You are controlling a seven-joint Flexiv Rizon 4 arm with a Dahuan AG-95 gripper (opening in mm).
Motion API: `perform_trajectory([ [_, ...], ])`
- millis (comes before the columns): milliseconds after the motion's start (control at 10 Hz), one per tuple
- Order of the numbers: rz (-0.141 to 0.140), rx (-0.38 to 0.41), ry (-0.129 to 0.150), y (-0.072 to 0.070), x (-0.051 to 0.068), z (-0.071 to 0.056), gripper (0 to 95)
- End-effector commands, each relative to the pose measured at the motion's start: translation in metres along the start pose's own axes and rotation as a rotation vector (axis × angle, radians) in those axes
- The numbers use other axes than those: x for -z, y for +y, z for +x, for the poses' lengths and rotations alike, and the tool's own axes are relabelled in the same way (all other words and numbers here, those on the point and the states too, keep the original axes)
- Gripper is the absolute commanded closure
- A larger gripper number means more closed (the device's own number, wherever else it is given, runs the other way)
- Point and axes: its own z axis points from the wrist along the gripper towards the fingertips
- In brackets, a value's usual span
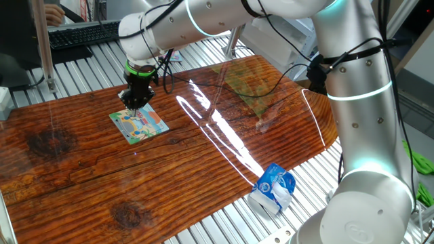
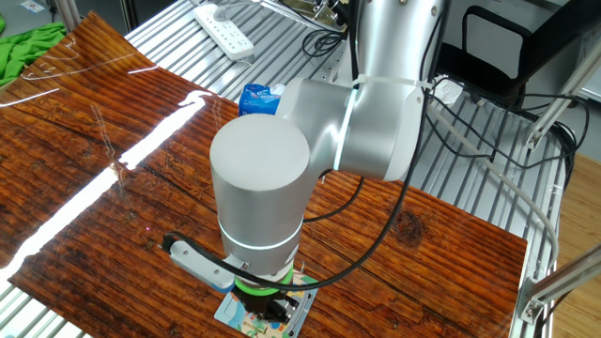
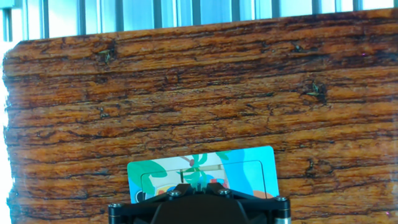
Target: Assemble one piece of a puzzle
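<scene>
The puzzle (image 1: 142, 126) is a small square board with a light blue, green and orange cartoon picture. It lies flat on the wooden tabletop at the left. My gripper (image 1: 135, 102) points straight down over its far edge, at or just above the surface. In the hand view the puzzle (image 3: 249, 167) fills the lower middle, and my gripper (image 3: 194, 185) has its fingertips close together over the picture. I cannot tell whether anything thin is held between them. In the other fixed view the arm hides most of the puzzle (image 2: 231, 310).
A crumpled blue-and-white packet (image 1: 273, 188) lies at the table's near right edge and also shows in the other fixed view (image 2: 258, 99). A greenish reflection shows on the tabletop at the far right. A power strip (image 2: 225, 30) and green cloth (image 2: 28, 47) lie off the board.
</scene>
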Motion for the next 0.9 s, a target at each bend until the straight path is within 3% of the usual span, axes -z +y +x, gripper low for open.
perform_trajectory([
  [100,-0.006,-0.015,0.069,-0.001,0.012,0.001,95.0],
  [200,-0.026,-0.031,0.086,-0.001,0.02,0.002,95.0],
  [400,-0.04,-0.035,0.096,-0.002,0.027,0.003,95.0],
  [600,-0.026,-0.002,0.091,-0.007,0.036,0.003,95.0],
  [900,-0.044,0.016,0.1,-0.024,0.054,0.004,95.0],
])
